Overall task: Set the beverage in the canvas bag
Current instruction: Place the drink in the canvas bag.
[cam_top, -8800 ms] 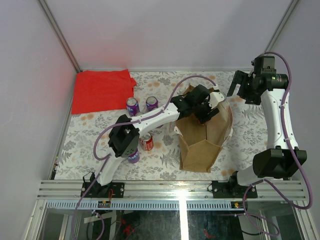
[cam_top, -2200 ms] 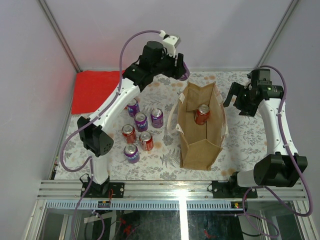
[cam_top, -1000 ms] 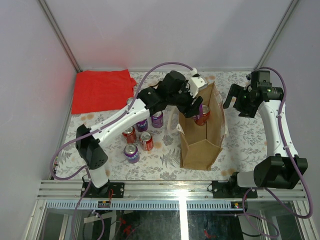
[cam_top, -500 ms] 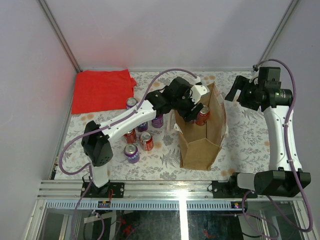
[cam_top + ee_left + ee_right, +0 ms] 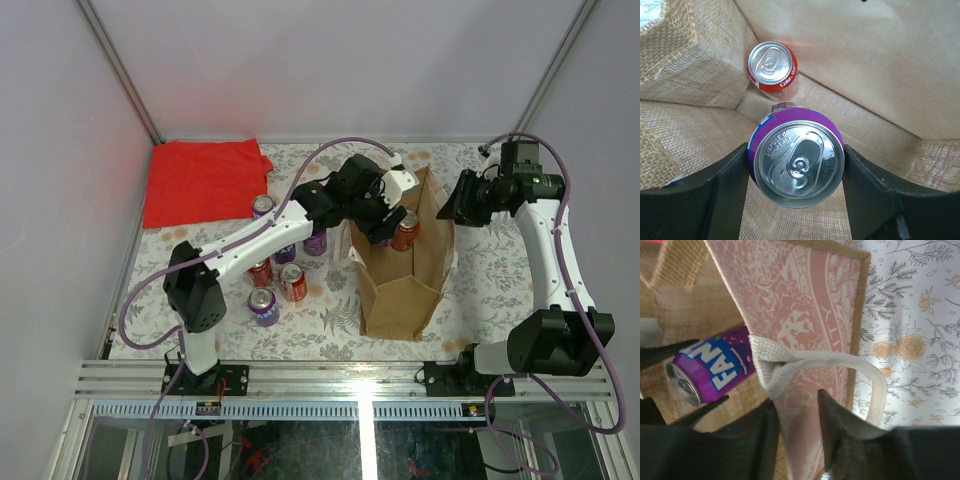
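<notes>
The beverage, a purple soda can (image 5: 797, 162), hangs inside the canvas bag (image 5: 405, 275) with my left gripper (image 5: 796, 172) shut on its sides. The same can (image 5: 715, 371) shows through the bag's mouth in the right wrist view. A red cola can (image 5: 772, 66) stands on the bag's floor by the far wall, and it also shows from above (image 5: 405, 232). My left gripper (image 5: 380, 225) is in the bag's opening. My right gripper (image 5: 797, 425) is closing on the bag's pink-printed right wall (image 5: 805, 325) just under the cream strap handle (image 5: 840, 364); from above it (image 5: 455, 207) is at the bag's right rim.
Several purple and red cans stand left of the bag, among them a purple one (image 5: 265, 306) and a red one (image 5: 293, 283). A flat red cloth (image 5: 205, 180) lies at the back left. The floral table cover (image 5: 490, 270) lies bare to the right of the bag.
My right gripper swung back to the bag's right rim and is closing on its wall. My left gripper, still holding the purple can, has moved a little deeper into the bag's mouth.
</notes>
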